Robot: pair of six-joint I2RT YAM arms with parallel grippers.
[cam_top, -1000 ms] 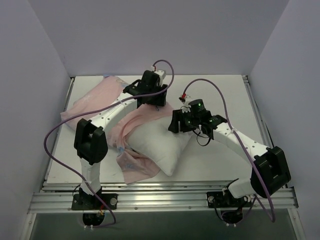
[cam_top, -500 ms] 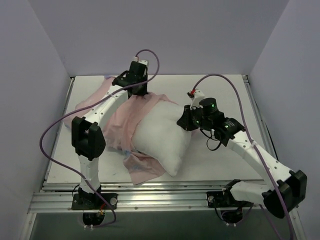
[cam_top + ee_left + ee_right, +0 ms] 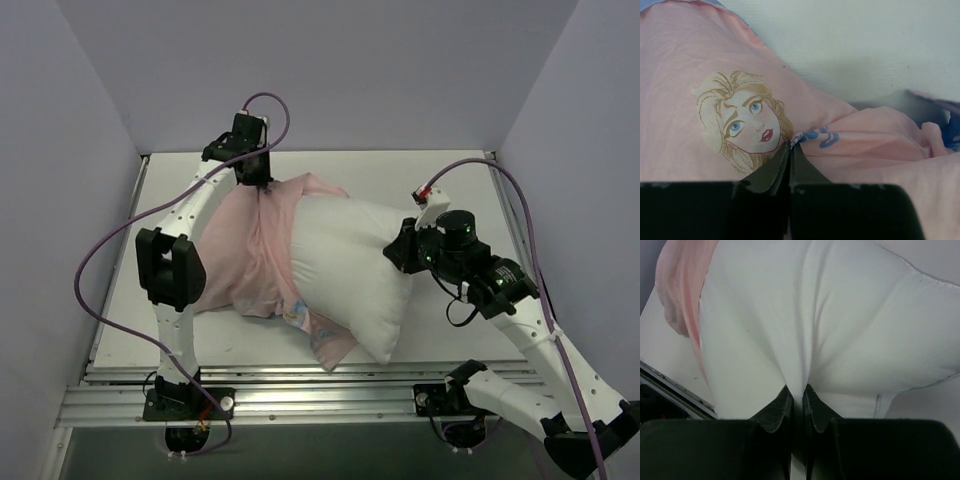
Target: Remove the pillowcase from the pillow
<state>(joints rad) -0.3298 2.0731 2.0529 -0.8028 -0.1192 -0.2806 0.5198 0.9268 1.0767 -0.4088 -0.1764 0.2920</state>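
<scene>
White tabletop (image 3: 440, 180) lies between pale walls (image 3: 330, 70). At its far left, the left gripper (image 3: 790, 148) is pinched tight on a fold of the pillowcase (image 3: 250, 255), pink side up, just beside a printed princess face (image 3: 742, 117). From there the pink fabric spreads nearward, bunched around the left half of the pillow (image 3: 345, 260). On the right, the right gripper (image 3: 797, 392) is clamped on a ridge of the pillow's bare white cloth. That uncovered half lies mid-table, one corner toward the near edge.
</scene>
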